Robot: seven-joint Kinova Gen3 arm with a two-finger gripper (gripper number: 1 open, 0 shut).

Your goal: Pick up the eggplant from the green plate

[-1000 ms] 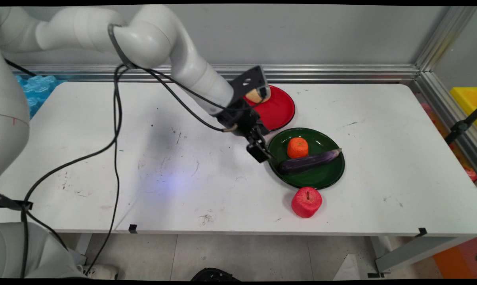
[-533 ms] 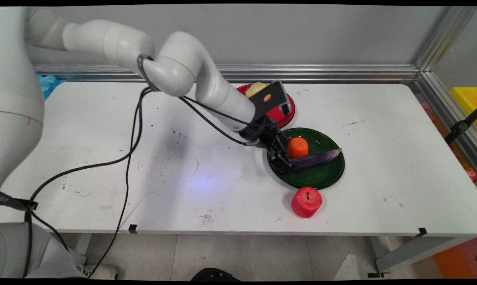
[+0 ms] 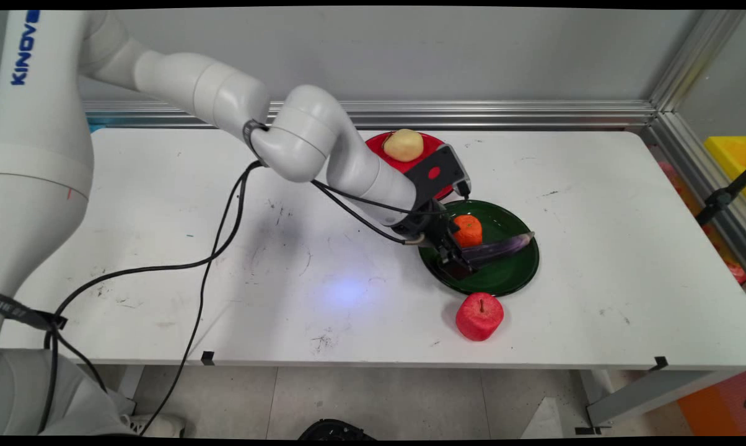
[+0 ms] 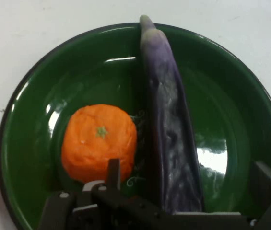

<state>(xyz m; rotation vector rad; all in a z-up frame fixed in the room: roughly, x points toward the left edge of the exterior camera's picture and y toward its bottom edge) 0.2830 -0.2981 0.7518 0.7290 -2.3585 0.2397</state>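
The white table (image 3: 162,297) has lots of bare room on its left half and along the front edge; the right end is bare too, up to the metal rail (image 3: 689,142) that runs along the back and the right side. All the things sit close together a bit right of the middle.

The arm (image 3: 323,142) comes in from the left and reaches down to the green plate (image 3: 515,279); the gripper (image 3: 458,263) is low over the left part of that plate, at the near end of the eggplant (image 3: 500,248). In the hand view the claw is spread wide; one finger (image 4: 112,172) stands just beside the orange (image 4: 99,143), the other finger (image 4: 268,184) is at the far right, and the fat end of the eggplant (image 4: 171,139) lies in the gap between them; the fingers do not squeeze it.

The green plate (image 4: 236,96) holds two things: the orange and the long purple eggplant, lying side by side; whether they touch I cannot tell; the thin tip of the eggplant reaches the plate's right rim.

The red plate (image 3: 373,142) sits behind the green one, near the back edge, partly hidden by the arm; a pale yellow fruit (image 3: 403,145) sits on it.

A red apple (image 3: 479,316) stands on the bare table just in front of the green plate, close to the front edge.
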